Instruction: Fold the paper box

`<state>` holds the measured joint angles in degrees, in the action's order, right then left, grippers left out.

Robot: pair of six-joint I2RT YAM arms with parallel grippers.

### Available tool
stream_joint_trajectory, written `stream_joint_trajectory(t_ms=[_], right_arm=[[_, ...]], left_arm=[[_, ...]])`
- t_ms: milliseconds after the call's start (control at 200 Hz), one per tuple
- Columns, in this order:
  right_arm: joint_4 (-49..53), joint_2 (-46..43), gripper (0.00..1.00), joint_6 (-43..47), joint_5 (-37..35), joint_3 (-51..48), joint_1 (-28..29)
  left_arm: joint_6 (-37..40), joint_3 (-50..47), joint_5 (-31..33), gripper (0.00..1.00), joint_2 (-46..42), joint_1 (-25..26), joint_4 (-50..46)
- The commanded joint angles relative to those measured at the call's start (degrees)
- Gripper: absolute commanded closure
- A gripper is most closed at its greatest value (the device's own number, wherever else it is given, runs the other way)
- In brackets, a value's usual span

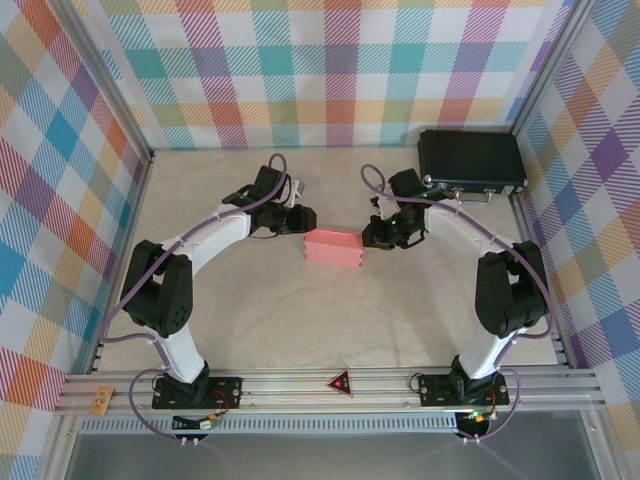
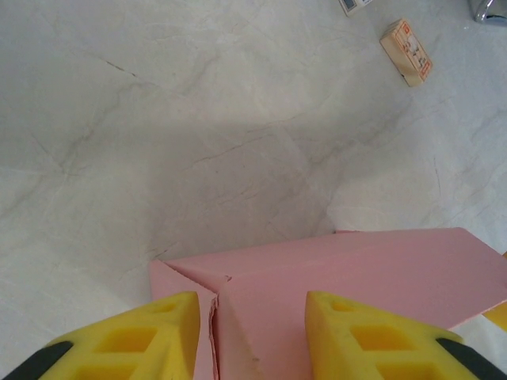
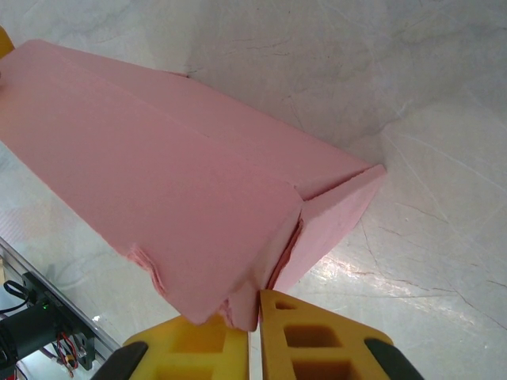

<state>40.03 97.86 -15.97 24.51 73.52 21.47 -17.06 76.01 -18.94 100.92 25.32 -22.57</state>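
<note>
On the table [image 1: 250, 330], your right gripper [image 3: 255, 332] is pinching an end flap of the paper box [image 1: 332, 247] while your left gripper [image 2: 252, 332] is straddling the other end unclenched; tugging risks tearing the flap.

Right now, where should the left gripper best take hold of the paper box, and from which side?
Probably its left end flap, approached from the left, along its length. The paper box lies crosswise. That thin flap edge sits inside the open left gripper, while the right gripper pinches the opposite end.
</note>
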Motion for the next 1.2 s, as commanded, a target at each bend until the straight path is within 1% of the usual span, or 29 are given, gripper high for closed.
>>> stream_joint_trajectory(t_ms=[0,125,290,525,645,710,905,985,1065,1195], right_arm=[[1.73,0.62,0.87,0.43,-0.13,0.84,0.40],[1.63,0.32,0.84,0.48,-0.04,0.59,0.39],[0.93,-1.04,0.75,0.92,0.32,-0.17,0.41],[-1.85,-3.56,0.58,0.85,1.99,-2.04,0.40],[-4.44,-5.74,0.51,0.29,1.95,-3.34,0.41],[-6.56,-7.12,0.50,-0.23,2.52,-4.16,0.41],[-11.15,-8.01,0.49,-4.30,1.38,-4.65,0.24],[-11.45,-6.51,0.52,-6.17,0.31,-3.55,0.23],[-11.11,-4.64,0.57,-7.96,-0.60,-2.44,0.28],[-11.36,-2.74,0.61,-9.73,-1.58,-2.39,0.23]], left_arm=[[1.14,-1.01,0.16,0.62,0.26,-0.54,-3.17],[1.46,-1.88,0.76,0.62,0.50,-0.55,-3.55],[1.37,-2.14,1.34,0.62,0.50,-0.54,-3.60],[1.20,-1.71,1.91,0.61,1.19,-0.54,-3.60],[1.23,-1.80,1.98,0.61,1.24,-0.54,-3.61],[1.19,-1.84,1.98,0.61,1.28,-0.54,-3.61],[1.22,-2.04,1.98,0.61,1.07,-0.54,-3.66],[1.27,-2.34,1.84,0.60,0.90,-0.54,-3.44],[1.33,-2.66,1.63,0.60,0.64,-0.54,-3.15],[1.65,-3.69,1.58,0.60,0.15,-0.54,-2.23]])
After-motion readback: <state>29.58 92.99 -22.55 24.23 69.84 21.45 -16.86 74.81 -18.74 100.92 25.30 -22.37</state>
